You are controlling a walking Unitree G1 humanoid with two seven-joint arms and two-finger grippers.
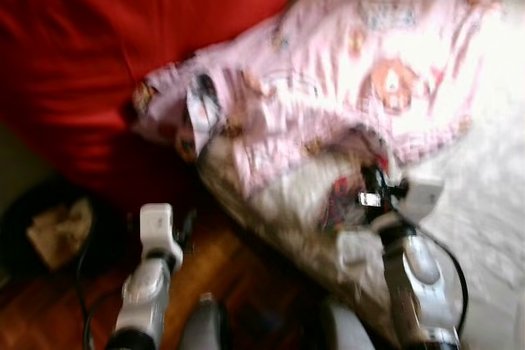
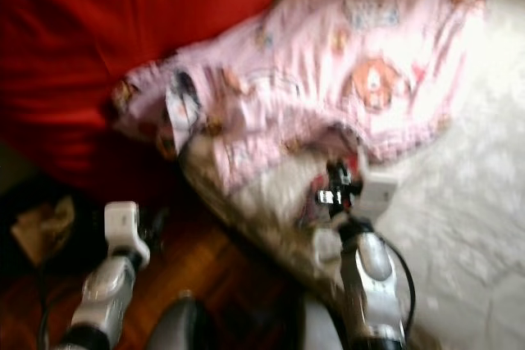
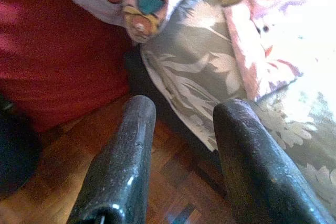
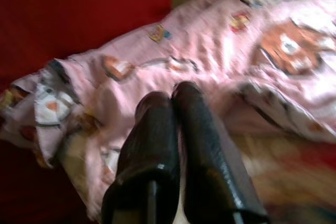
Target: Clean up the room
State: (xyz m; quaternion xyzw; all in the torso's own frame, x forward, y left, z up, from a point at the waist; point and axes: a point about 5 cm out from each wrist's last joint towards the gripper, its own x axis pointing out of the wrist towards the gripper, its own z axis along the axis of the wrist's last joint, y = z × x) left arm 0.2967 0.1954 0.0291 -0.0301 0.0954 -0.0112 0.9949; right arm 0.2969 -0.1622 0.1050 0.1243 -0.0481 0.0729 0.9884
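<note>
A pink blanket (image 1: 361, 63) printed with cartoon animals lies crumpled across a bed with a grey floral sheet (image 3: 199, 66), against a big red cushion (image 1: 123, 30). My right gripper (image 4: 172, 94) is shut, its two fingers pressed together with nothing visible between them, and hovers over the blanket's near edge (image 1: 369, 178). My left gripper (image 3: 184, 114) is open and empty, high over the wooden floor (image 3: 63, 166), just short of the bed's corner and the red cushion. The head views are blurred.
A dark round object (image 1: 57, 231) with something tan on it sits on the floor at the far left. A pale, brightly lit part of the bed spreads to the right. Wooden floor (image 1: 238, 276) lies between my arms.
</note>
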